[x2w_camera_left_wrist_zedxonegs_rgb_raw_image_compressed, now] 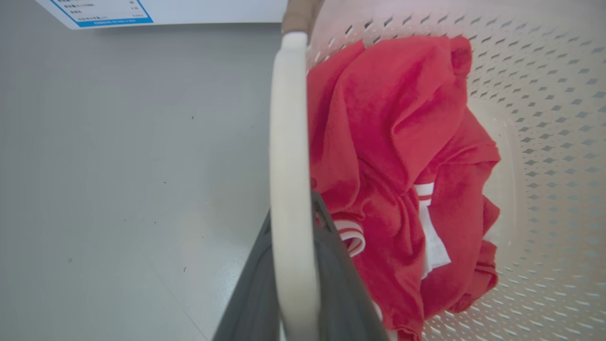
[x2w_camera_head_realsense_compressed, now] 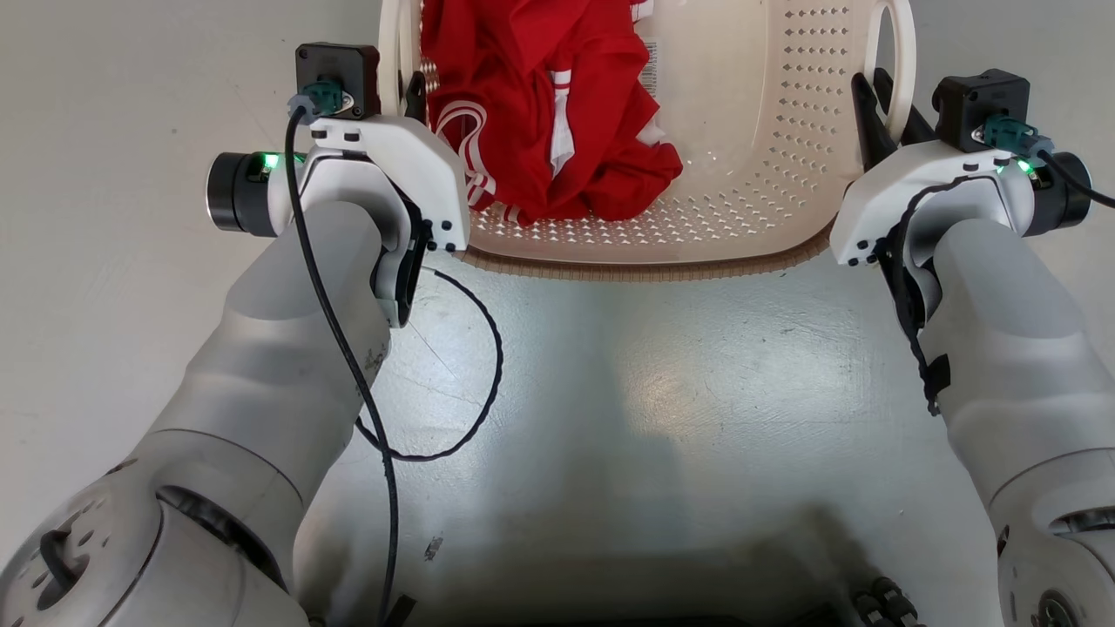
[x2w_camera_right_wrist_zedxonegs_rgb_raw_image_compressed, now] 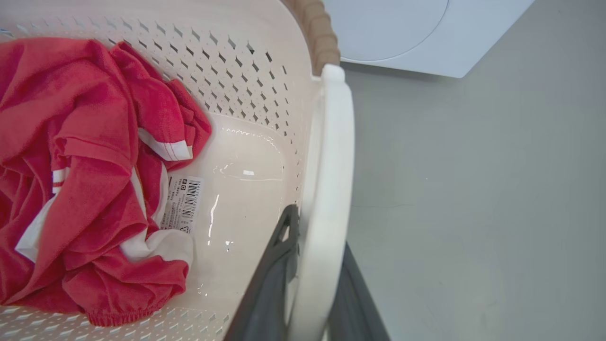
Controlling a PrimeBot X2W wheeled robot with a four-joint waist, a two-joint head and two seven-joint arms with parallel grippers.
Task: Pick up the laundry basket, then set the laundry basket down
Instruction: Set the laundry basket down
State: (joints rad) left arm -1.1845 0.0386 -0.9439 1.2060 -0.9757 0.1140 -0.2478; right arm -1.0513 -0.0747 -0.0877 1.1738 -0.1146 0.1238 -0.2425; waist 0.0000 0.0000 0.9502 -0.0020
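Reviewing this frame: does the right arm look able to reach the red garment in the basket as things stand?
Probably not. The right gripper is shut around the laundry basket's right loop handle, and the red garment lies toward the opposite side; it would have to let go first.

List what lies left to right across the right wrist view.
Crumpled red cloth garment with white trim → white paper barcode sticker → laundry basket's cream-white plastic loop handle → smooth grey floor.
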